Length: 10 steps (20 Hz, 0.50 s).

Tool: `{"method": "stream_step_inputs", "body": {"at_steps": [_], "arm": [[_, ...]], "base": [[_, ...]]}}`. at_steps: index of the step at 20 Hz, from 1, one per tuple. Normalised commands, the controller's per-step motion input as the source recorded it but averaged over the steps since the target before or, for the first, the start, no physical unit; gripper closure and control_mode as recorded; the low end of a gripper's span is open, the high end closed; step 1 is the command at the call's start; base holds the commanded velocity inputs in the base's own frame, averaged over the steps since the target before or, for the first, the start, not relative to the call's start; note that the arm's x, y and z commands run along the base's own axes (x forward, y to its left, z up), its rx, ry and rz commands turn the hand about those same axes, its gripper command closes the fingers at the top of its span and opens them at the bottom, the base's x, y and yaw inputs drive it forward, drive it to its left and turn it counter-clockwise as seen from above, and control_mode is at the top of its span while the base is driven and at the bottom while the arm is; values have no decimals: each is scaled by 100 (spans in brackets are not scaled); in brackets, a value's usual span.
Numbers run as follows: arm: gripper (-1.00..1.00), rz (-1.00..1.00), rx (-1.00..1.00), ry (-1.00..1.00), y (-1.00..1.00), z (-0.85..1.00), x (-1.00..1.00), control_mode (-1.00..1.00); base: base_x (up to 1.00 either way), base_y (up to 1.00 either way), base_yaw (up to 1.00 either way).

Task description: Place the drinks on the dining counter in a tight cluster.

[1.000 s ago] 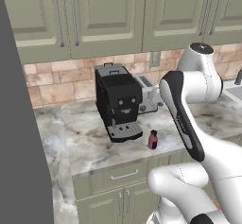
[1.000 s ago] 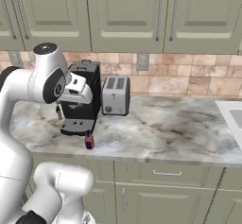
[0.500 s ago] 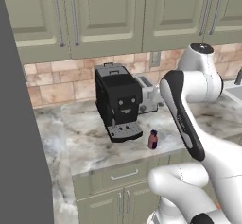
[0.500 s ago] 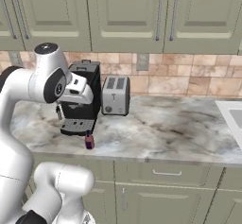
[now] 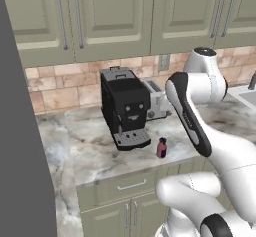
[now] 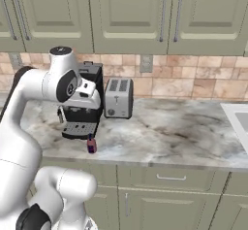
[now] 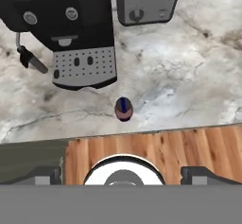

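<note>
From above, the red bottle [image 7: 123, 108] is foreshortened to its cap; I can't read its height. The coffee machine [image 7: 66, 24] and toaster [image 7: 147, 1] run off at twelve o'clock. My arm hides part of the toaster [image 5: 156, 99].

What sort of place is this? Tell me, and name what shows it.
A rendered home kitchen: a marble counter under sage-green wall cabinets, with a black coffee machine and a toaster against a brick backsplash.

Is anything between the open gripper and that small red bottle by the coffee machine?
Nothing visible. In the hand view the small red bottle stands alone on bare marble, the coffee machine behind it, the gripper open above.
</note>
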Motion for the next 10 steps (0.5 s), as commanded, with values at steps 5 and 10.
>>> {"method": "stream_step_inputs", "body": {"at_steps": [5,10], "arm": [[-100,0,0,1,0,-77,42,-100],[-100,0,-1,0,0,-49,27,-100]], "base": [[0,0,0],[0,0,0]]}}
